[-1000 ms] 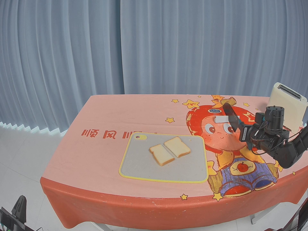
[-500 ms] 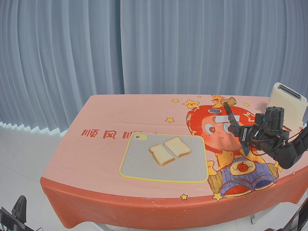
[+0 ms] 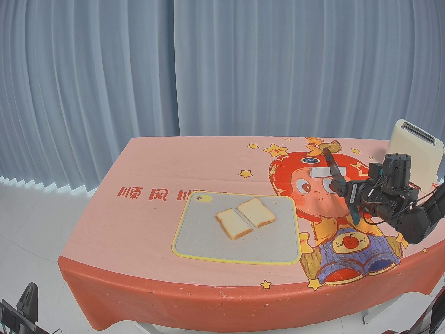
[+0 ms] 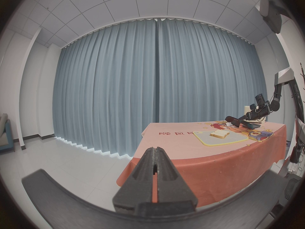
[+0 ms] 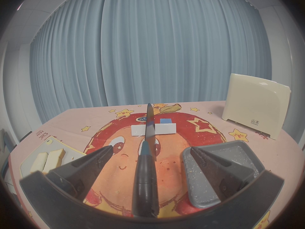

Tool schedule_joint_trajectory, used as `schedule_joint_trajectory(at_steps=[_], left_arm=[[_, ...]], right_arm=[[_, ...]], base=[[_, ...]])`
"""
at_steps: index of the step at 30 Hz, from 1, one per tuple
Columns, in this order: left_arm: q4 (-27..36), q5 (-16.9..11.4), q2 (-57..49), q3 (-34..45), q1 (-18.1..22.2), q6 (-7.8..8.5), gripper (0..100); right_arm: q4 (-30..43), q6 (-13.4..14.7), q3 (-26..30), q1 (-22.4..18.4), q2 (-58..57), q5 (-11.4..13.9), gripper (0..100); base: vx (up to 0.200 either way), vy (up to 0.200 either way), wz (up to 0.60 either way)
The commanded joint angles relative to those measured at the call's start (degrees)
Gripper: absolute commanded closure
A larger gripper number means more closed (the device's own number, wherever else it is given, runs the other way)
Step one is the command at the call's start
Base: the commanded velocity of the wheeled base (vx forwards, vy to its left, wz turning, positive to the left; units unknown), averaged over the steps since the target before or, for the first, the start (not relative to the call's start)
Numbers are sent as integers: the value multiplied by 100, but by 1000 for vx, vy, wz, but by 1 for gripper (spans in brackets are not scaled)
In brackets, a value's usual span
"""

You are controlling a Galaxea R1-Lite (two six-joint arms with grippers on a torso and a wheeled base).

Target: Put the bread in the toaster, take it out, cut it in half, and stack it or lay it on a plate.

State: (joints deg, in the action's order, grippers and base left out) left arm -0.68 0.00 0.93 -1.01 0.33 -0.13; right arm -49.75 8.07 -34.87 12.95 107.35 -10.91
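Head view: right gripper (image 3: pixel 346 192) sits over the right side of the table (image 3: pixel 153 172), in front of the toaster (image 3: pixel 414 151). The knife (image 3: pixel 333 167) runs through it, dark blade pointing away across a white label (image 3: pixel 320 172), teal part low on the robot's side. The bread (image 3: pixel 256 212) is already in two halves, side by side and flat on the cutting board (image 3: pixel 232 251) mid-table, well apart from the gripper.

Left wrist view: left gripper (image 4: pixel 154 150) is off the table's left end, away from the work. Its fingers are pressed together with nothing between them.

Right wrist view: the right gripper's fingers (image 5: pixel 83 172) are spread wide. The knife handle lies in the gap between them and touches neither, so there is no pinch on it. The handle's near end overlaps the gripper's base — can't tell what carries it. The blade is on edge, tip past the label. A grey tray (image 5: pixel 243 158) sits on the table beside the gripper, on the toaster side.
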Motion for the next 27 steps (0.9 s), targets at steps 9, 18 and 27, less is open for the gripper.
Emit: schedule_joint_trajectory(at_steps=[9,18,27], left_arm=[[-2,0,-93,101,2,-4,100],[-2,0,-93,101,2,-4,100],[-2,0,-93,101,2,-4,100]], right_arm=[[0,2,24,112,-311,1,0],[9,-7,15,112,-636,1,0],[27,-25,41,147,-856,1,0]], base=[[0,0,0],[0,0,0],[0,0,0]])
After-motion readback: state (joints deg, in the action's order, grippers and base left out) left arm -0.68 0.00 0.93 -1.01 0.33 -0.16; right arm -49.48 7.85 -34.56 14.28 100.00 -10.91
